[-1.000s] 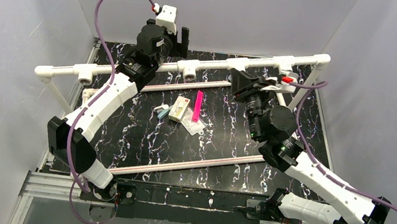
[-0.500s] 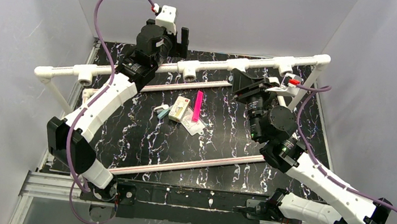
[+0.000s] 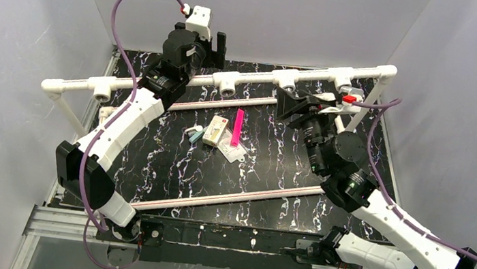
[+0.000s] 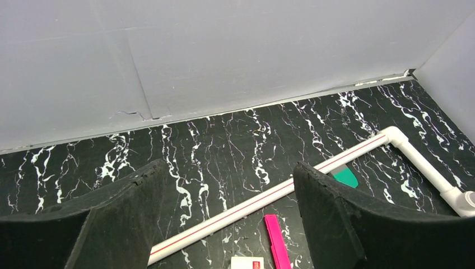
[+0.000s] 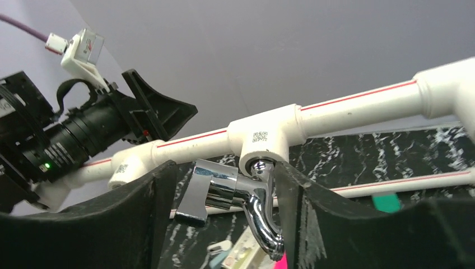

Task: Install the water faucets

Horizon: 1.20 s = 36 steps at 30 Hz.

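**Faucet presented to the tee socket, right gripper opening**

We find the water faucet (image 5: 241, 193) at the far side of the table (image 4: 224, 134), right of centre. It lies crosswise between the fingers of the right gripper (image 5: 224, 171). Its inlet end meets the mouth of a white tee socket (image 5: 269, 131) on the raised pipe rail (image 5: 358, 101). We cannot tell whether any thread is engaged. The jaws are opening around the faucet: the flat handle is near one finger and the spout curves down beside the other.

The left gripper (image 4: 229, 168) hangs over the far left of the table with its jaws wide apart and nothing between them.

We judge the faucet to be rigid and dense for its size, and its polished chrome is likely to be slick against the pads. The handle probably turns, so holding by it risks slip. The barrel between handle and spout looks the sounder grip. The plastic socket seems the softer part, so a tilted entry could cross the thread.

Loose items, among them a pink strip (image 3: 237, 127), lie mid-table.
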Tool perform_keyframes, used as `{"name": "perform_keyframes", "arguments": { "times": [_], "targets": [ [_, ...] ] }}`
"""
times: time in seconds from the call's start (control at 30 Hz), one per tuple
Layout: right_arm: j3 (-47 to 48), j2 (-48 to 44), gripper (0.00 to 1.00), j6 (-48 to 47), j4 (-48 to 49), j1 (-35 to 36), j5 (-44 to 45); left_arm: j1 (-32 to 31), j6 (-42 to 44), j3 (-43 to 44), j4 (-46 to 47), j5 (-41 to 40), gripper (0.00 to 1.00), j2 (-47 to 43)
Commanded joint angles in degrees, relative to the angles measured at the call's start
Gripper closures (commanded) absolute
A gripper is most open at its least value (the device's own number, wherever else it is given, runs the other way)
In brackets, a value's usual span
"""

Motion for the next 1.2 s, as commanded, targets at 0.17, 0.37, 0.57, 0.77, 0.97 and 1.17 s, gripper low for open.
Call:
{"name": "perform_keyframes", "arguments": {
  "times": [0.17, 0.37, 0.57, 0.77, 0.97, 1.17],
  "targets": [
    [3.1, -2.7, 0.13, -27.2, -4.9, -0.2, -9.3, -0.4, 0.0, -4.1, -9.0, 0.2, 0.2, 2.7],
    [3.6, -2.3, 0.08, -42.3, -6.1, -0.2, -15.4, -0.4, 0.1, -4.0, -9.2, 0.2, 0.2, 2.8],
    [4.4, 1.6, 0.08, -54.8, -3.9, -0.2, -13.1, -0.4, 0.2, -4.0, -9.1, 0.2, 0.2, 3.2],
    [2.9, 3.8, 0.19, -59.8, 2.9, -0.2, -10.8, -0.4, 0.3, -4.0, -9.1, 0.0, 0.2, 3.4],
    [2.1, 4.5, 0.6, -59.6, 4.9, -0.2, -10.0, -0.4, 0.4, -3.9, -9.0, 0.0, 0.2, 3.9],
    [0.3, 3.5, 0.99, -55.4, 7.1, -0.2, -6.6, -0.4, 0.4, -3.8, -8.9, 0.1, 0.2, 4.5]
  ]
}}
